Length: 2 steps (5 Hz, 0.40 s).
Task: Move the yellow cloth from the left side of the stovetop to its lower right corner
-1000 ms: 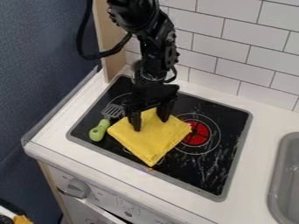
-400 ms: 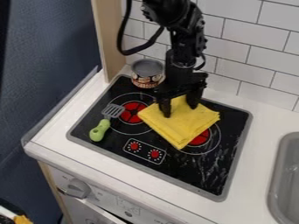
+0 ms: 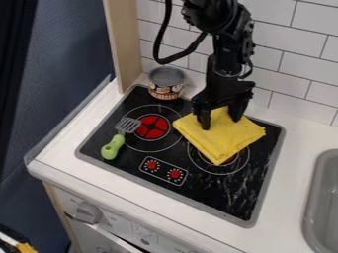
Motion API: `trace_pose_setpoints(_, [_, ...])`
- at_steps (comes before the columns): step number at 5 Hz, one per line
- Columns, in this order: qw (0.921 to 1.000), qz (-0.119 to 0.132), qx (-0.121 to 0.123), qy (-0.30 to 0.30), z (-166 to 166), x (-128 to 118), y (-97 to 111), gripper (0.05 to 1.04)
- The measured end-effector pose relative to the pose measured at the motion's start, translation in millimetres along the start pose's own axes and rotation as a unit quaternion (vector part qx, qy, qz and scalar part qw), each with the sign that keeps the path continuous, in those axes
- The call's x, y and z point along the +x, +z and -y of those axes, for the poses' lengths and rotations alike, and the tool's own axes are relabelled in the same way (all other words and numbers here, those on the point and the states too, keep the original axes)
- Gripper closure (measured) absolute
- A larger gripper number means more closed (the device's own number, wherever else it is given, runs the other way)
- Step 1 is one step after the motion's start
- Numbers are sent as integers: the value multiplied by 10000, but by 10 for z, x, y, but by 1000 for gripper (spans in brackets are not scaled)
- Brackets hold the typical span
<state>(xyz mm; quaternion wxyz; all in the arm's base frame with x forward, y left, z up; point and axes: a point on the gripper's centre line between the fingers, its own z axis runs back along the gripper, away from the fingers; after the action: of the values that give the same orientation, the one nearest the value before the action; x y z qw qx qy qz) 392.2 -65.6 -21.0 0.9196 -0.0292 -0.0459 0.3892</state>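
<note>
And on the white surface [image 3: 300, 143] sits the black stovetop [image 3: 231, 192], grey sink [image 3: 324, 202] to its right! The yellow cloth [image 3: 223, 144] lies over the stovetop's right burner, partly covering it. The tool [image 3: 221, 125] is released, fingers spread, tips down on the cloth. Can [image 3: 166, 88] at the stovetop's back left corner, green-handled spatula [image 3: 113, 147] on its left side!

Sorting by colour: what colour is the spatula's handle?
Light green handle, seen best in the camera view.
</note>
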Motion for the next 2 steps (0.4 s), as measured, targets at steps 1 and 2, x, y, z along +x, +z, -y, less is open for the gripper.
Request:
trace_pose_setpoints(1, [9997,-69,-82,-233,30,-292,24,83])
trace_pose_setpoints(2, [9985,-149,-252,-455,6,-541,45,83])
